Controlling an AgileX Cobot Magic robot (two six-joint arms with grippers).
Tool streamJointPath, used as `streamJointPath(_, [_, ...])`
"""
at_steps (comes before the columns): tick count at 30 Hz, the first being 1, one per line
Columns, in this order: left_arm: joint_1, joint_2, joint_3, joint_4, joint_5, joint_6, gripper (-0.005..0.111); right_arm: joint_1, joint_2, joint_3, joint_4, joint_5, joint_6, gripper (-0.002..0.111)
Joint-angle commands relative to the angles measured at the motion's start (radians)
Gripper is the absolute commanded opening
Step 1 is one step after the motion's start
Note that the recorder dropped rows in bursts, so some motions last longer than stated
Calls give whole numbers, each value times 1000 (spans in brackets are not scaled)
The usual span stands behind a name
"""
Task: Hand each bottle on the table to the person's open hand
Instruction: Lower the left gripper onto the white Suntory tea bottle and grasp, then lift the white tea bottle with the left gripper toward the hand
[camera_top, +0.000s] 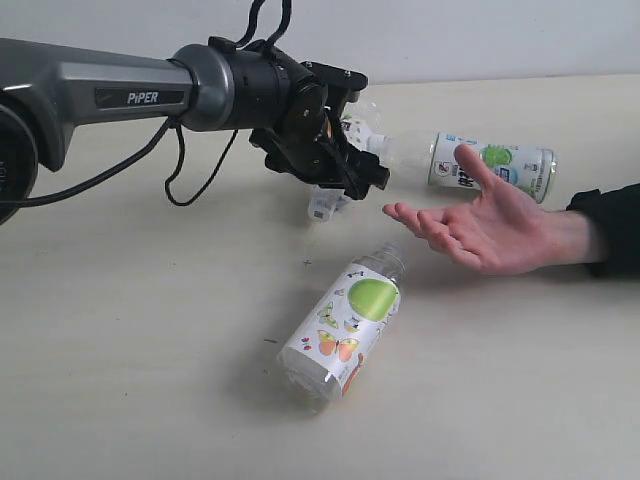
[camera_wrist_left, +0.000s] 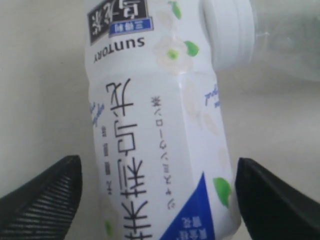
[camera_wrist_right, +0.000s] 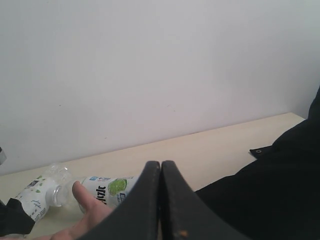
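White bottle lay on the table between the wide-spread jaws of our left gripper, which we saw touching neither side; the lime bottle lay just beyond the open, palm-up hand, its cap near the white bottle; the butterfly bottle lay apart, on the hand's near side. We saw the right gripper clenched on nothing.

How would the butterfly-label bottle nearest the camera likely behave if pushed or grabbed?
The butterfly-label bottle lies on its side on the table, so a sideways nudge would probably roll it. Its clear parts look empty, so it is likely light. The clear plastic wall may flex under a tight grip.
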Motion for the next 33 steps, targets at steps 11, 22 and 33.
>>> streamJointPath(11, [6, -1, -5, 5, -10, -33, 0, 1, -6, 5, 2, -3, -1, 0])
streamJointPath(22, [6, -58, -5, 61, 9, -99, 0, 1, -6, 5, 2, -3, -1, 0])
streamJointPath(33, [15, -283, 30, 129, 213, -185, 0, 1, -6, 5, 2, -3, -1, 0])
